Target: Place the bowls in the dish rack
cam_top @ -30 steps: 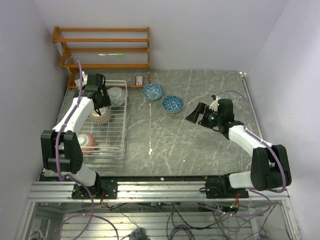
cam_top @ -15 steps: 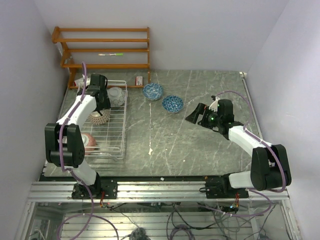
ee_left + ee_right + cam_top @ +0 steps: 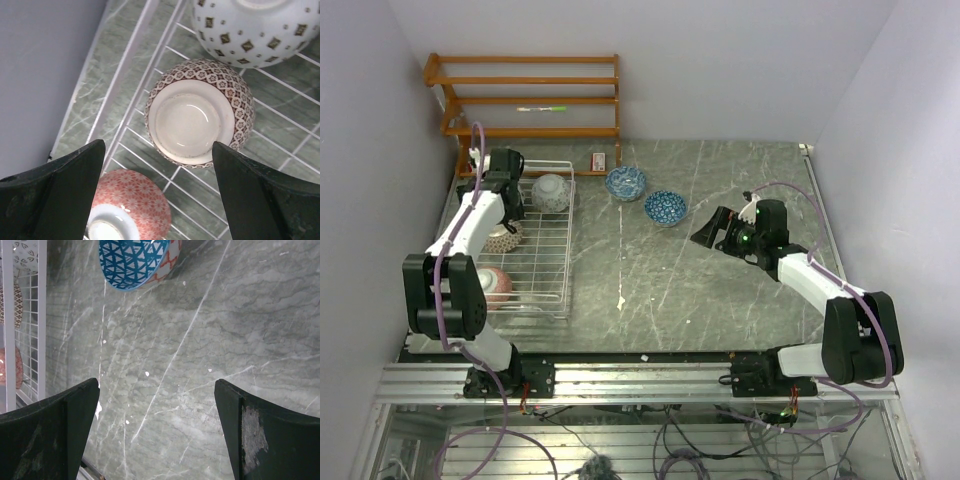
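The white wire dish rack (image 3: 563,262) stands at the left and holds four bowls upside down: two pale patterned ones (image 3: 551,192), a brownish one (image 3: 503,238) and a red one (image 3: 492,284). My left gripper (image 3: 507,207) hangs open and empty above the brownish bowl (image 3: 197,112), clear of it, with the red bowl (image 3: 127,210) and a pale bowl (image 3: 255,30) to either side. Two blue bowls (image 3: 625,182) (image 3: 665,208) sit upright on the table. My right gripper (image 3: 706,233) is open and empty just right of the nearer blue bowl (image 3: 132,260). A second red bowl is out of view.
An orange-brown wooden shelf unit (image 3: 525,95) stands against the back wall behind the rack. A small red-and-white box (image 3: 601,160) lies by its foot. The left wall runs close along the rack. The rack's edge (image 3: 25,340) shows at the left of the right wrist view.
My left gripper has moved toward the left side of the rack, leaving the brownish bowl upside down in the rack. The right arm has barely moved.
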Tool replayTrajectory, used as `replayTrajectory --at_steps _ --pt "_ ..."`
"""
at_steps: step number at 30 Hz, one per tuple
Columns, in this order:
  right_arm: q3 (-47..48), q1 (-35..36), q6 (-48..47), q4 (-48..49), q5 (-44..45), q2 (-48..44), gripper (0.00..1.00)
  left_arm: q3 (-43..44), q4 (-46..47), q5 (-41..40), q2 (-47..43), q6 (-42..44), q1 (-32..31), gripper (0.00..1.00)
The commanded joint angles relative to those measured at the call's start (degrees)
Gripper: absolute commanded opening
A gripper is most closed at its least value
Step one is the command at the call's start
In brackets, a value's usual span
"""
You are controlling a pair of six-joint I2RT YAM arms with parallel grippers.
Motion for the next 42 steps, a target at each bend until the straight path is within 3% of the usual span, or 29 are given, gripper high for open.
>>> replayTrajectory --at_steps 1,12,19,28,33,37,42 --pt "-0.95 -0.48 0.0 1.09 -0.07 -1.52 1.0 0.62 -0.88 -5.75 -2.18 1.54 1.58 1.0" --pt "-1.0 -0.44 0.02 0.98 0.29 -1.71 1.0 0.43 -1.07 -4.89 -4.16 0.53 4.06 0.99" --pt "-1.04 -0.46 0.1 1.1 0.68 -1.25 1.0 -2.61 7.73 14.5 -13.06 0.14 3.16 0.95" --pt "-0.84 -0.43 -0.15 0.33 1.5 -1.75 1.0 -1.56 13.01 27.98 -5.12 -0.24 -8.28 0.93" --pt "-1.06 -0.45 -0.28 0.29 1.51 -1.76 1.0 -0.01 12.34 25.35 -0.39 -3.27 -9.12 0.92" --pt "-1.0 -0.43 -0.5 -0.02 1.43 -1.63 1.0 -1.5 16.98 27.45 -2.64 -3.57 -11.61 0.92" --pt "-1.25 -0.66 1.06 -0.26 4.2 -2.5 1.0 2.76 19.34 24.43 -3.84 0.47 -22.58 0.94"
